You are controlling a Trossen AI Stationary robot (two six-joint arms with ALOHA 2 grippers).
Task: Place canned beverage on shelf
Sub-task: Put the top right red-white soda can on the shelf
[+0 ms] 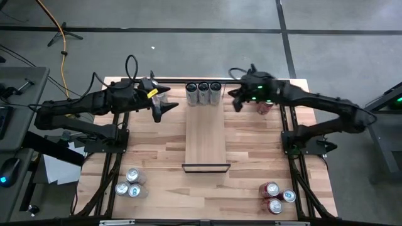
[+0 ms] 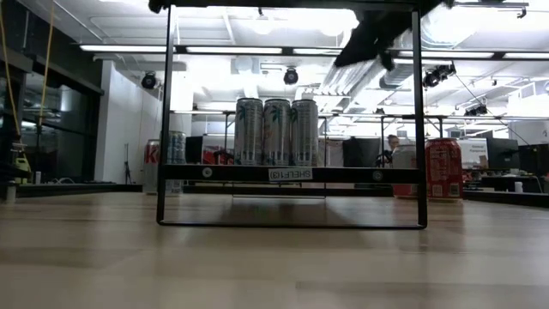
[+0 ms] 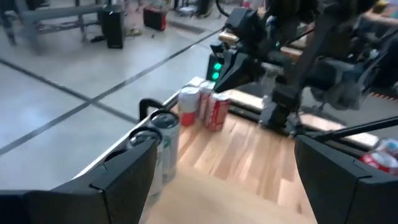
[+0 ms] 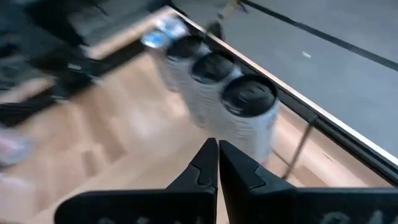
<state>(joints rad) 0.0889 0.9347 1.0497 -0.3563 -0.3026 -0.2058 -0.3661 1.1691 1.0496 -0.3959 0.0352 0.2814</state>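
We see three silver cans [image 1: 203,92] standing on the shelf's [image 1: 205,135] far end, left gripper [image 1: 164,105] spread wide and empty beside them, right gripper [image 1: 236,100] pinched shut, empty, just right of the cans

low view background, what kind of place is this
Probably an open lab or workshop floor: long ceiling strip lights, exposed overhead ducting, and desks with a seated person behind the black-framed pale wood shelf.
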